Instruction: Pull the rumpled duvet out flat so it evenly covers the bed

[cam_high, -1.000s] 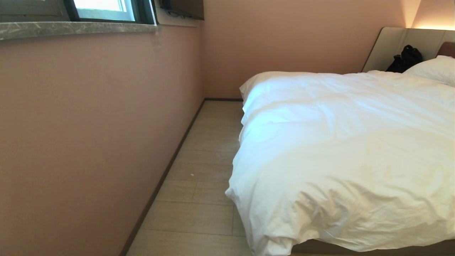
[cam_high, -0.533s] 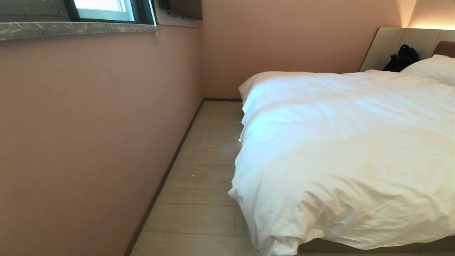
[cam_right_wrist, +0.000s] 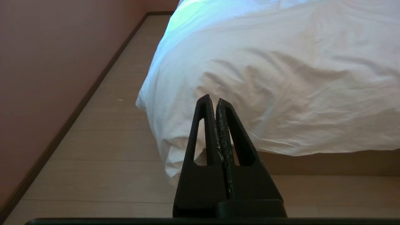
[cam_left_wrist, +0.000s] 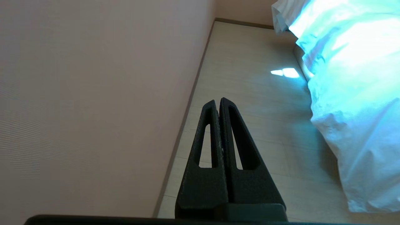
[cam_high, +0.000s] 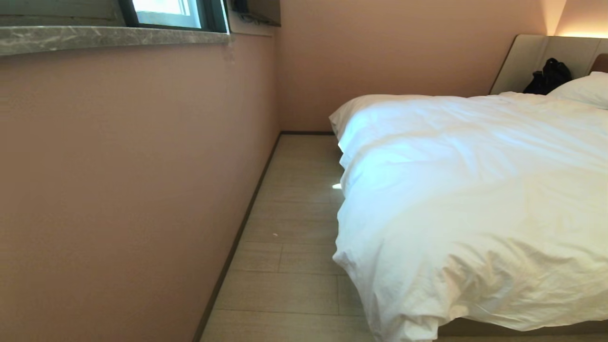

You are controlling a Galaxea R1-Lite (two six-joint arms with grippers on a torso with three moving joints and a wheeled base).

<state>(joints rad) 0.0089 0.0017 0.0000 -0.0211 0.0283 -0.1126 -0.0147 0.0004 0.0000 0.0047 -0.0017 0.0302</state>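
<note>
Beside a pink wall with a window ledge [cam_high: 109,35], a narrow strip of pale plank floor [cam_high: 289,237] runs along the bed [cam_high: 522,328], seen from its foot corner. White and puffy, the duvet [cam_high: 475,190] lies over the mattress, creased and bunched at the near corner, where it droops past the brown base toward the floor. A pillow [cam_high: 586,89] and a dark bag [cam_high: 546,78] sit at the far end by the padded headboard [cam_high: 527,59].

Neither arm shows from the head camera. The left claw [cam_left_wrist: 218,101] hangs over the floor between wall and bed, its fingers pressed together and holding nothing. The right claw [cam_right_wrist: 211,100] is likewise closed and empty, pointing at the sagging duvet corner, apart from it. Both appear parked, probably because the robot is lining itself up with the bed. Judging by the overhang, the near corner looks like the likely place to take hold.
</note>
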